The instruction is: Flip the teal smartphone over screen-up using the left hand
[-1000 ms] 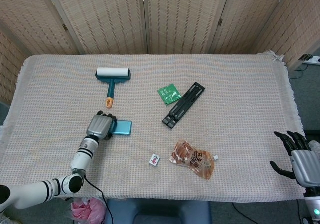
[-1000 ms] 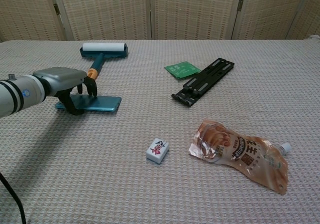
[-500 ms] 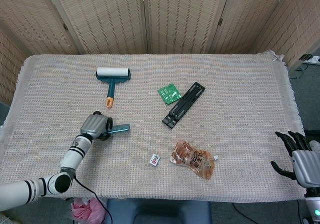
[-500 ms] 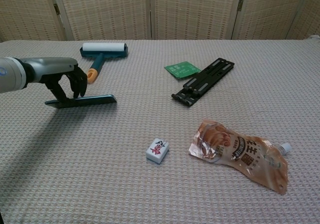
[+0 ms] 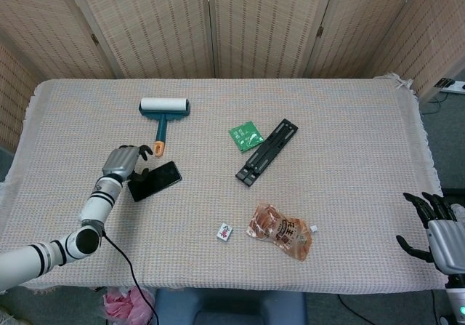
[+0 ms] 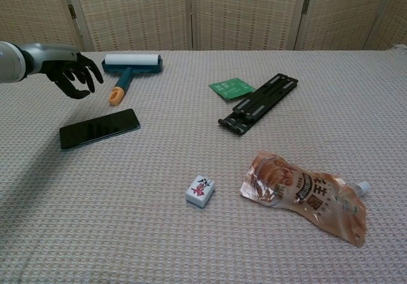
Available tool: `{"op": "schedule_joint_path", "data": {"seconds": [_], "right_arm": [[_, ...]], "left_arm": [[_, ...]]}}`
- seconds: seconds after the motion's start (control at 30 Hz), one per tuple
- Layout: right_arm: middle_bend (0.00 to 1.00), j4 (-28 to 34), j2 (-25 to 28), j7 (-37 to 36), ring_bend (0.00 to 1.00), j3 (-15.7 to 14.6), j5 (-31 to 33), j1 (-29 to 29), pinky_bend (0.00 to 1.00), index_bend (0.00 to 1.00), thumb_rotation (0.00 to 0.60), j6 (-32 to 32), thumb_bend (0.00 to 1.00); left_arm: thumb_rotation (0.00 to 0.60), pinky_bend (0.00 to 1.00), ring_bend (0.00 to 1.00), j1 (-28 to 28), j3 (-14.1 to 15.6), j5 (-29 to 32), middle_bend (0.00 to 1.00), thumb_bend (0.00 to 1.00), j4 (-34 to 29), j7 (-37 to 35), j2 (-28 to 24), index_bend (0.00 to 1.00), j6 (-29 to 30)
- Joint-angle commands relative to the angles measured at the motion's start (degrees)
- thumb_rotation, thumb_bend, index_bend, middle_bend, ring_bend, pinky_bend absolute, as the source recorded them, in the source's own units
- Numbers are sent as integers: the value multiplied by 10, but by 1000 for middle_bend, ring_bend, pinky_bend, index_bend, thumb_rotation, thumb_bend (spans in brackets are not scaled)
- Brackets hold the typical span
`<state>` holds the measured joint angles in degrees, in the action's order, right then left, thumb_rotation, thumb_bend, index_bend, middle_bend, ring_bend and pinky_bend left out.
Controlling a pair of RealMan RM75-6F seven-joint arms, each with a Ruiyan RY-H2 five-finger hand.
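Phone turned and let go: our left hand (image 6: 71, 76) is clear of it, and the flip looks done.

A second ago we held the teal smartphone (image 6: 99, 128) flat with its teal back up, then tipped it onto its edge; now it lies flat on the table cloth (image 5: 327, 121) with its dark glass face up, just below the orange tip of the lint roller (image 6: 127, 70). Our left hand hangs above and behind it, fingers spread and holding nothing. The chest view shows clear air between hand and phone; the head view makes them look nearly touching. Only the head view shows our right hand (image 5: 434, 227), off the table's right edge, fingers apart and empty.
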<state>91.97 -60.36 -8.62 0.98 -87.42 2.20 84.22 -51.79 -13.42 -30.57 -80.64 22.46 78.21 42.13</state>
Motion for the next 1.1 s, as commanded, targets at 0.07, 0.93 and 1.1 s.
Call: {"op": "schedule_joint_path", "data": {"seconds": [0.07,0.93,1.1], "right_arm": [[219,-1,-1,-1,81,0,-1,0,85,142,600,0,169],[216,-3,0,6,80,4,-36,23,85,142,600,-6,169],[216,0,-3,10,80,5,-41,30,85,142,600,-9,169]], "left_arm": [[600,182,146,13,-7,-22,267,474,-27,-29,-21,189,20],[600,182,142,310,138,-347,163,322,-147,-102,-75,158,434],[600,182,141,351,151,-396,160,321,-134,-109,-78,159,480]]}}
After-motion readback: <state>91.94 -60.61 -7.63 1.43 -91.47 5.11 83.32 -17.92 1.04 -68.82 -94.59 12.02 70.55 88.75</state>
